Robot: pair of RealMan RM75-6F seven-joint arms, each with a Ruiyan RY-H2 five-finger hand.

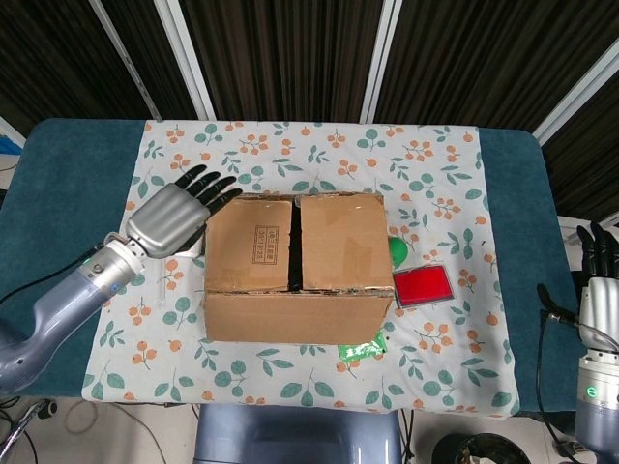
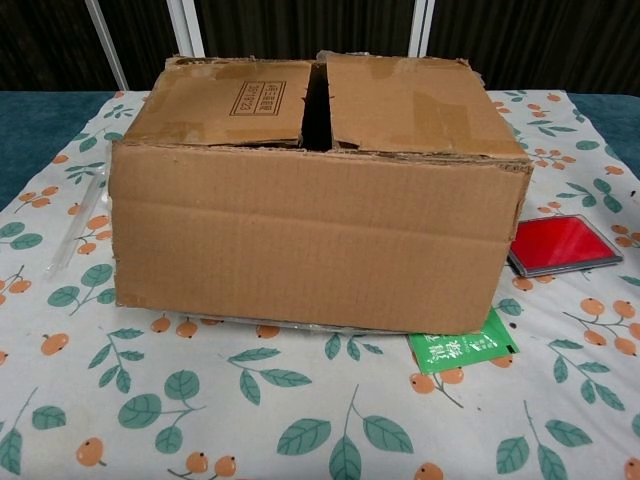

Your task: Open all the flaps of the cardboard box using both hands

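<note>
The box (image 1: 295,266) sat mid-tabletop, flaps down. The left hand (image 1: 174,215) hovered just left of it, fingers (image 1: 208,187) spread and empty (clearly nearer); the right hand (image 1: 602,295) was well right, empty too.

In the head view, the left arm (image 1: 58,304) is reaching in from the table's near left corner, slanting up toward the middle. The left hand (image 1: 174,215) is hovering back-up with dark fingers (image 1: 208,186) spread and empty, pointing toward the far right. The right hand (image 1: 600,290) is waiting at the table's right edge, fingers pointing away, holding nothing. The chest view is showing neither hand.
</note>
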